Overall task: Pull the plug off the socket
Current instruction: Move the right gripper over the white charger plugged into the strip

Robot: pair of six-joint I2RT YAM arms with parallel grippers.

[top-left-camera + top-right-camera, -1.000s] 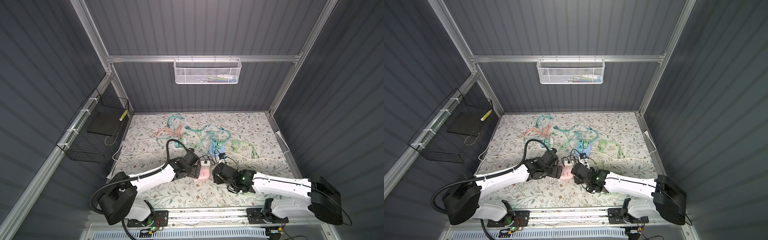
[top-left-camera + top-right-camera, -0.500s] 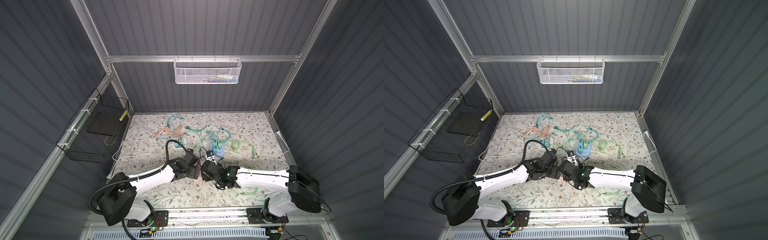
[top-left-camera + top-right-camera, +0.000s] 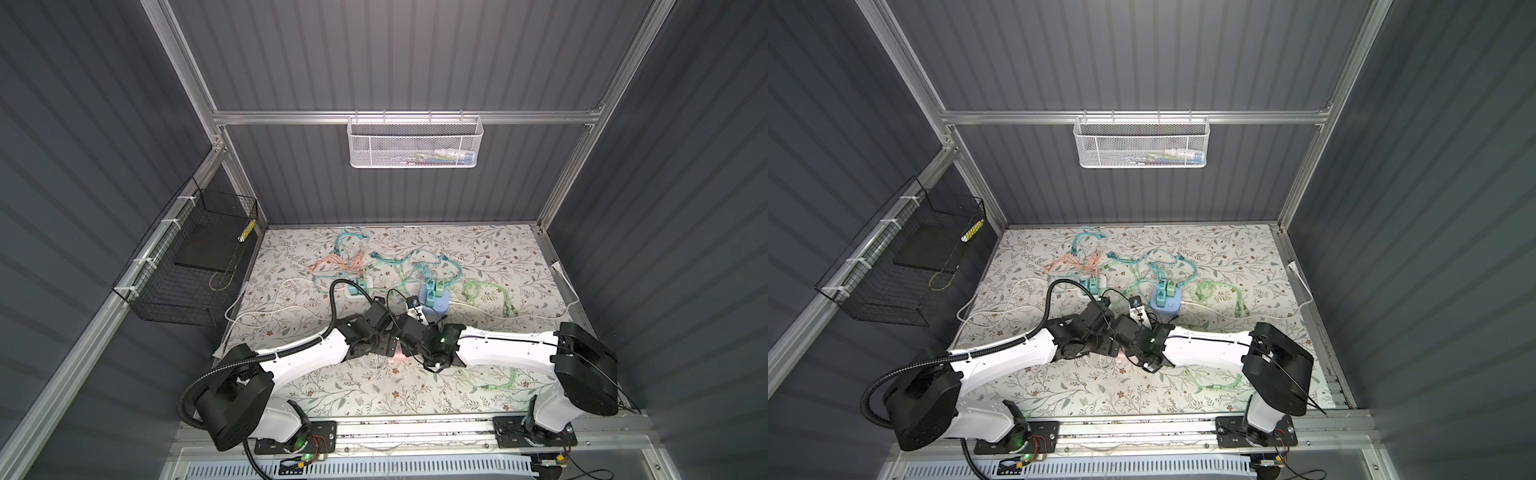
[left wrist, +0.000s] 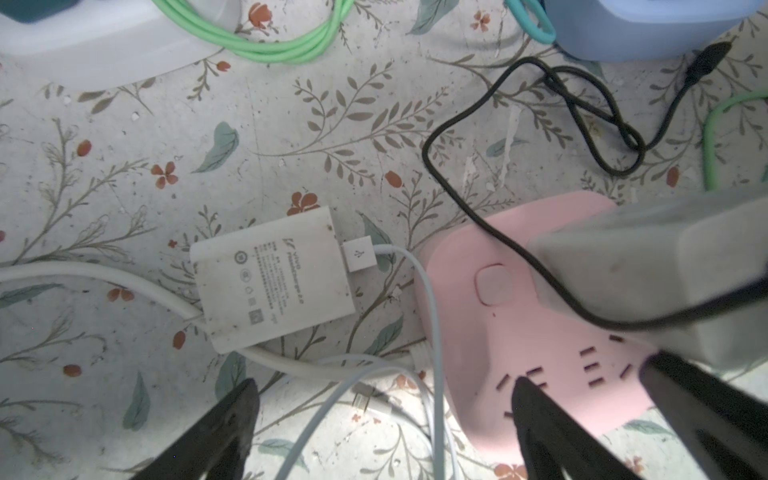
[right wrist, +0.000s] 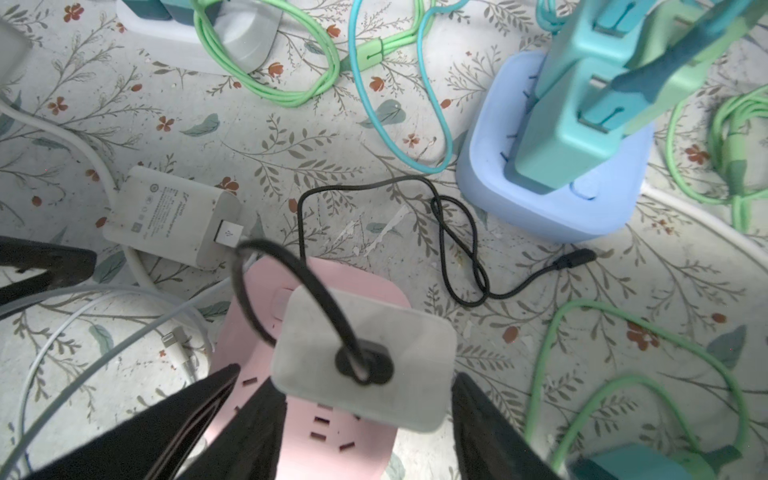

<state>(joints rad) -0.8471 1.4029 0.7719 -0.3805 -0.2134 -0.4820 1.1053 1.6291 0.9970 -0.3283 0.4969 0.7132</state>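
Pink socket (image 5: 353, 278) lies flat on the flowered worktop (image 3: 498, 257), near the middle front, mostly hidden under the two arms in both top views. A grey-white plug (image 5: 399, 345) stands upright in it. A black cable (image 5: 457, 232) runs from the plug's top and loops across the worktop.

The right pincer (image 5: 365, 390) comes down over the plug with one finger on each side, close against its flanks; whether they squeeze it I cannot tell. The left pincer (image 4: 384, 384) stands wide apart. One finger (image 4: 540, 419) reaches over the socket's face by the slots, and the other hangs over the worktop beside it, above white cords (image 4: 432, 316).

A white charger (image 4: 274, 278) lies on its side just beside the socket, with a white USB lead plugged in. Farther back sits a blue block (image 5: 552, 208) holding teal plugs (image 5: 582, 124), with green and teal cables strewn around it.
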